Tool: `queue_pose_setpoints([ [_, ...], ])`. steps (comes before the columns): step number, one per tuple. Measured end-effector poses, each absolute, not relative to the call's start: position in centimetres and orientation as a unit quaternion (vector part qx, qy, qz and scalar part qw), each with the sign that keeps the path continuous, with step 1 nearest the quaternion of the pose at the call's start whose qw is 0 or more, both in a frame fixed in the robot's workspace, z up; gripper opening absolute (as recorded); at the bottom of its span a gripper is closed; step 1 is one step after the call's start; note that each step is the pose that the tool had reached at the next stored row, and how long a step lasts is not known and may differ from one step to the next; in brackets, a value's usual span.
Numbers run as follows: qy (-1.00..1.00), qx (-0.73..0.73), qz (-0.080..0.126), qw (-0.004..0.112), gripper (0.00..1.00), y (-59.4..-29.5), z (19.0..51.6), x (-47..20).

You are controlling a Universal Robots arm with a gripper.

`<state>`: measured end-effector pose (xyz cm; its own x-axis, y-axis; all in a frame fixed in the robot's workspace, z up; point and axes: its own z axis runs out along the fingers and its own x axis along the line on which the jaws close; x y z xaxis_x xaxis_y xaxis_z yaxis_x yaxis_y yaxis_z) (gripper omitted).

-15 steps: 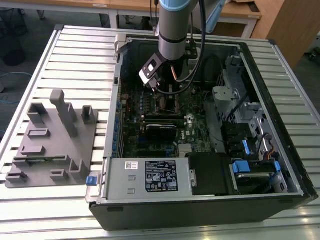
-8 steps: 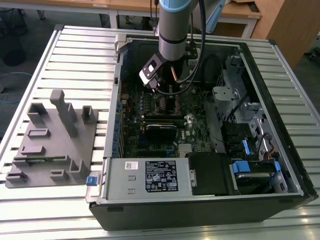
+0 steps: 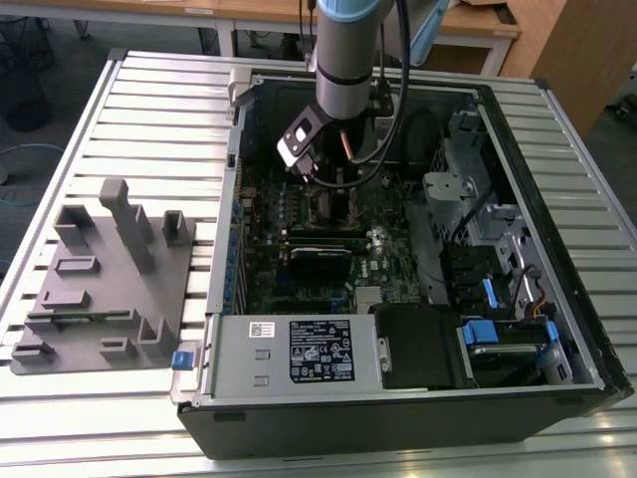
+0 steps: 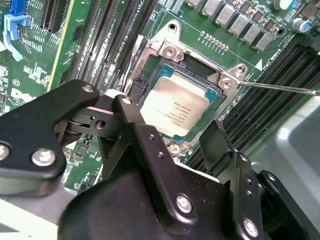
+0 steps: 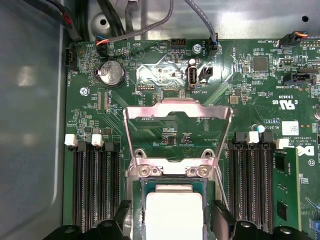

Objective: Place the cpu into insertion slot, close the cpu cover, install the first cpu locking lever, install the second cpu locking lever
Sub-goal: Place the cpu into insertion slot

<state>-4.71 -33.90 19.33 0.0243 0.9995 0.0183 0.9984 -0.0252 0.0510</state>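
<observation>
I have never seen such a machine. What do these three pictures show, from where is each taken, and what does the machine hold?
The machine is a robot arm reaching into an open computer case that lies on a slatted metal table. The exterior view comes from a camera standing apart; both wrist views come from cameras riding on the arm, looking at the green circuit board. On the table, at the exterior view's left, lies a grey moulded tray. The black pincer at the arm's end is open and holds nothing: its fingers stand on either side of the cpu, a silver square chip lying in the insertion slot. The cpu cover, a thin metal frame, is swung open.
</observation>
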Motion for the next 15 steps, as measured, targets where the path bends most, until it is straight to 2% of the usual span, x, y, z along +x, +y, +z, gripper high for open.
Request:
queue_pose_setpoints([
  [15,0.698,0.716,0.024,0.012,0.73,-33.89,20.29,-4.71],
])
